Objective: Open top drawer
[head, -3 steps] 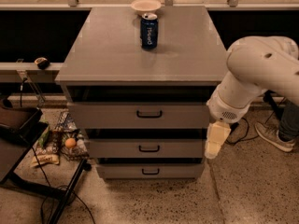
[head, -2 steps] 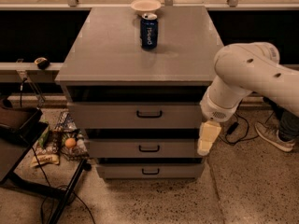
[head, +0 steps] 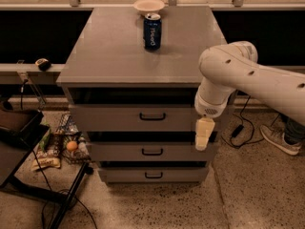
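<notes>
Sliding leftward, the gripper [head: 202, 142] hangs at the top drawer's [head: 109, 119] right end.

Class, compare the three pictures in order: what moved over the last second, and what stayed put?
The cream gripper on the white arm swung left, now by the right end of the wide grey top drawer, short of its black bar handle. Nothing was gripped. The drawer, blue can and pale bowl stayed put.
</notes>
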`<state>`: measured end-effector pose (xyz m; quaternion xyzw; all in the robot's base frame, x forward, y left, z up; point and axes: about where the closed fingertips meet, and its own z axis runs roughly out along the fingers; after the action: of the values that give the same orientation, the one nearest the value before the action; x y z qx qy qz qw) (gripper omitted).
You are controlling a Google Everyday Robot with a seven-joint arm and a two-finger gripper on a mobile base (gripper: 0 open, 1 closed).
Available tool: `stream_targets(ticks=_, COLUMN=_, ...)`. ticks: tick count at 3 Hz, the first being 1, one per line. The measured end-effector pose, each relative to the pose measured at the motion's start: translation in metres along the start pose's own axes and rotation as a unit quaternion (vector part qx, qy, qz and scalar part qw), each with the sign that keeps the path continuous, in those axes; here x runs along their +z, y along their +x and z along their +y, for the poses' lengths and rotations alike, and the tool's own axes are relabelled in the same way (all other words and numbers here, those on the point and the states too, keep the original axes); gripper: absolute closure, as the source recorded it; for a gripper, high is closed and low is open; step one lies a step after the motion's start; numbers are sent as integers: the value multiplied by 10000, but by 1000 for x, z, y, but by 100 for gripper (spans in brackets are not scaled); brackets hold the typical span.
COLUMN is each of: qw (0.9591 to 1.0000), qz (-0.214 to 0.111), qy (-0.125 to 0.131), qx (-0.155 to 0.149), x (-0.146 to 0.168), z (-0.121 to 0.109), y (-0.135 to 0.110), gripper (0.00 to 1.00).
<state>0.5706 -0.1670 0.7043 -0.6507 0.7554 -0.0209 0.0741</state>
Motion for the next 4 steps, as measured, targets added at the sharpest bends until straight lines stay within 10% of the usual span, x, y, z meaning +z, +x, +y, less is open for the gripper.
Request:
stream_targets(ticks=1, qw=9997, qz=208, qy=-62, qx=-82, x=14, z=-11, y=-1, gripper=0)
stream_targets(ticks=4, qw=9991, qz=366, qy=-234, qx=22, x=30, z=-18, y=5, gripper=73)
